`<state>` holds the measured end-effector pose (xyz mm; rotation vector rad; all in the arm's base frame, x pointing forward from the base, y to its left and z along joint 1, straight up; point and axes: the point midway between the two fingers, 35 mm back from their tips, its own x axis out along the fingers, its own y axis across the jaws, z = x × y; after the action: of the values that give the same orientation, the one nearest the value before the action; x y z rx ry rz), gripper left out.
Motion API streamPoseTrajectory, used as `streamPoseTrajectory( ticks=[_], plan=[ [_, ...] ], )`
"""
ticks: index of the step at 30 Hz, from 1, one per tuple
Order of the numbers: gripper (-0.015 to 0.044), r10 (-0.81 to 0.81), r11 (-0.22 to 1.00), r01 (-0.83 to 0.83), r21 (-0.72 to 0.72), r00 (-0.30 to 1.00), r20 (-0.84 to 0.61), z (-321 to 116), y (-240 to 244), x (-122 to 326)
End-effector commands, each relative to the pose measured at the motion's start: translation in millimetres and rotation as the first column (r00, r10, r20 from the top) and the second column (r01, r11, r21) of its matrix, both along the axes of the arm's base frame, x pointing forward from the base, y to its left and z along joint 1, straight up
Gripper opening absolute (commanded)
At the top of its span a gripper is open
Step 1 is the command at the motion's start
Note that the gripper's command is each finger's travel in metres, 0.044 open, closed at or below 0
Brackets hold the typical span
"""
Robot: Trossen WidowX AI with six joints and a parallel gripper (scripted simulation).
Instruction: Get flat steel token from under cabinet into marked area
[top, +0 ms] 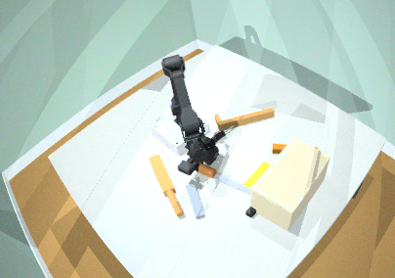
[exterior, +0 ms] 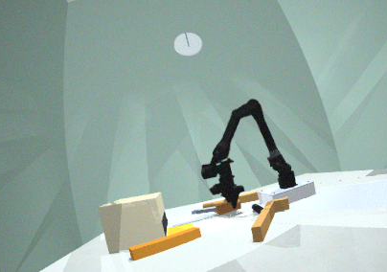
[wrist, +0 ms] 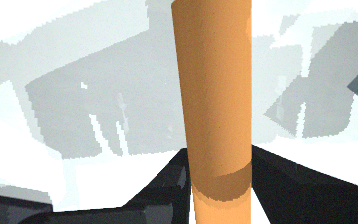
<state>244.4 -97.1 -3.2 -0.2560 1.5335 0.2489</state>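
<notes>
My gripper (top: 199,165) (exterior: 230,197) (wrist: 214,152) is shut on the orange handle (top: 207,170) (exterior: 227,208) (wrist: 216,95) of a tool, low over the table in front of the arm's base. A thin pale strip (top: 232,182) runs from the handle towards the cream cabinet (top: 288,182) (exterior: 131,219). A yellow marked patch (top: 256,174) (exterior: 179,230) lies on the table in front of the cabinet. The steel token does not show in any view. In the wrist view the handle fills the middle, with the dark fingers on both sides of its lower end.
An orange paddle (top: 164,182) and a grey bar (top: 196,200) lie left of the gripper. An L-shaped orange tool (top: 244,118) (exterior: 268,217) lies behind it. An orange bar (top: 279,147) (exterior: 165,243) lies beside the cabinet. A small black block (top: 250,211) sits at the cabinet's near corner.
</notes>
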Motion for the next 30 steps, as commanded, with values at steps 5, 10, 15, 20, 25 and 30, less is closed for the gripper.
streamPoseTrajectory(
  ticks=[5,10,15,20,25,30],
  plan=[
    [0.0157,0.0,1.0,0.0,0.0,1.0,0.0,0.0,-0.2,0.0],
    [0.0226,0.0,1.0,0.0,0.0,1.0,0.0,0.1,-0.2,0.1],
    [0.027,0.0,1.0,0.0,-0.003,1.0,0.002,-0.6,-0.1,0.0],
    [0.027,0.001,1.0,-0.001,-0.003,1.0,0.002,-0.6,-0.2,0.3],
    [0.027,0.001,1.0,-0.001,-0.003,1.0,0.002,-2.1,-0.3,-1.0],
    [0.0244,-0.002,1.0,0.002,-0.004,1.0,0.008,-1.8,-1.2,0.0]
  ],
)
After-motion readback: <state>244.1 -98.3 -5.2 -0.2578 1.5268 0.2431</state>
